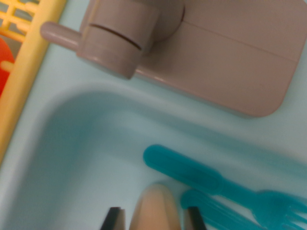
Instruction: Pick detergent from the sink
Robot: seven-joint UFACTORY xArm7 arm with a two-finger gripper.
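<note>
Wrist view: detergent (pixel 154 207), a beige rounded top, sits at bottom centre inside the pale blue sink (pixel 86 143); jaws flank it either side, contact unclear; teal forks (pixel 225 189) lie right; grey faucet (pixel 120 40) at top.

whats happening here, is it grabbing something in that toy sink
The wrist view looks down into a pale blue toy sink. The tool has its two dark fingertips on either side of a beige rounded object, probably the detergent bottle's top, at the bottom edge of the picture. Whether they already grip it cannot be told. Teal plastic forks lie in the basin to the wrist view's right. A grey faucet sits at the rim above, and a yellow rack stands at the left.
</note>
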